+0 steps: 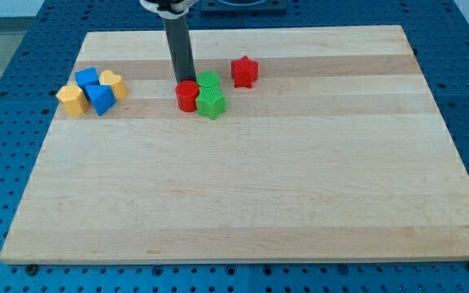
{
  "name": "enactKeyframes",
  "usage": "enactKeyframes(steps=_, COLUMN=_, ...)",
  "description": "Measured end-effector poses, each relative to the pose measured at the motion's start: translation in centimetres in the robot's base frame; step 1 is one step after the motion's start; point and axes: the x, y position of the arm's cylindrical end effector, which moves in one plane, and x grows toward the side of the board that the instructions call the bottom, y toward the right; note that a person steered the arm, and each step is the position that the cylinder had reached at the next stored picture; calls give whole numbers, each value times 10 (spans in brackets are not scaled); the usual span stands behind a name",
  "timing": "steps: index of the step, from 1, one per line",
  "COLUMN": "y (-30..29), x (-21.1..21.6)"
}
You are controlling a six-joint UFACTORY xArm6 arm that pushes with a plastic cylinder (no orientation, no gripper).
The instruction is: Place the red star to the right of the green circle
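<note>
The wooden board [243,195] lies on a blue perforated table [6,65] and fills most of the view. My tip [182,83] stands at the lower end of the dark upright rod [178,49], which enters from the view's top; the tip is low over the board, hidden behind a red cylinder-like block [187,96]. The arm carries no fingers, so there is no grip state to report: the rod ends in a plain point, holding nothing. The red star [244,72] sits toward the view's top, right of the rod, apart from the other blocks and upright on the board. The green circle [208,80] lies just to the left of the red star and slightly lower, with a small gap between them; it touches the red cylinder-like block on its left. A second green block [212,104], star-shaped as far as can be made out, lies directly below the green circle, touching it and the red block. At the view's left a separate cluster is packed together: a blue block [87,78] at the top, a yellow heart-shaped block [111,83] to its right, a yellow block [72,99] at the lower left, and a second blue block [100,98] at the lower middle. Their exact shapes cannot be fully determined.
</note>
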Motion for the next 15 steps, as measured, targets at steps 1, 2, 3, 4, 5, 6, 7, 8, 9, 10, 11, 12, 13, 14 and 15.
enactKeyframes(steps=1, y=7, x=-61)
enactKeyframes(steps=2, y=60, x=-78)
enactKeyframes(steps=3, y=107, x=-70)
enactKeyframes(steps=4, y=119, x=-52)
enactKeyframes(steps=5, y=119, x=-40)
enactKeyframes(steps=6, y=119, x=-24)
enactKeyframes(steps=7, y=119, x=-13)
enactKeyframes(steps=8, y=119, x=-13)
enactKeyframes(steps=9, y=119, x=-4)
enactKeyframes(steps=10, y=119, x=-2)
enactKeyframes(steps=11, y=119, x=8)
enactKeyframes(steps=12, y=119, x=14)
enactKeyframes(steps=13, y=117, x=20)
enactKeyframes(steps=14, y=113, x=22)
enactKeyframes(steps=15, y=113, x=22)
